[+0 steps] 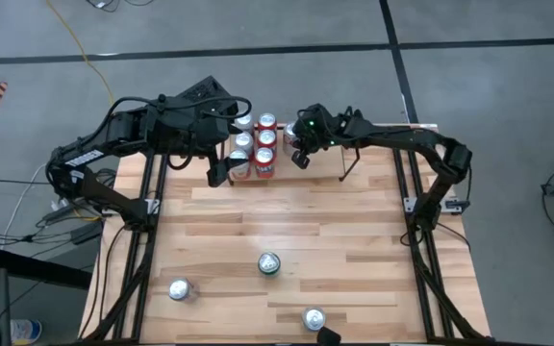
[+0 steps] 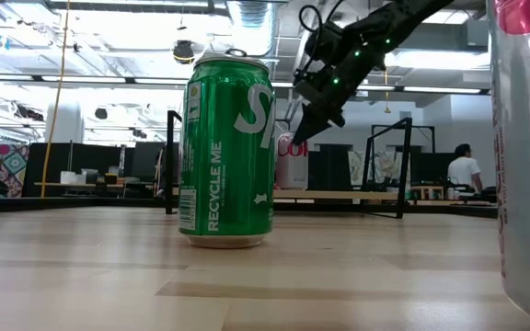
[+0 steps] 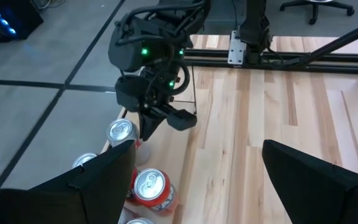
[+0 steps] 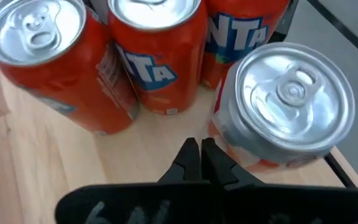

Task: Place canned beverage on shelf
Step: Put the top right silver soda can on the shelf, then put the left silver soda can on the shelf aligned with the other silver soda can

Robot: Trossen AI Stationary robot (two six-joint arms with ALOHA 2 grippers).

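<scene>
Several orange and red cans (image 1: 255, 149) stand upright in rows at the table's far edge, near a thin black wire end of the shelf (image 1: 345, 165). A white can with a silver top (image 4: 284, 118) stands beside them. My right gripper (image 4: 199, 152) is shut, slanting down, with its tips close to this can's side and to the orange cans (image 4: 145, 56). My left gripper (image 3: 204, 180) hangs open high above the table left of the rows, with nothing between its fingers. A green can (image 1: 269, 264) stands upright mid-table. My right gripper's shut fingertips (image 4: 209, 155) stand right beside the white can's top. I cannot tell whether they touch it. The can stands upright on its base.
Two more cans (image 1: 180, 289) (image 1: 314, 318) stand near the table's near edge, one of them (image 2: 527, 156) close to the low camera. Black frame tubes (image 1: 148, 240) run along both table sides. Bare wood lies between the rows and the green can (image 2: 226, 152).
</scene>
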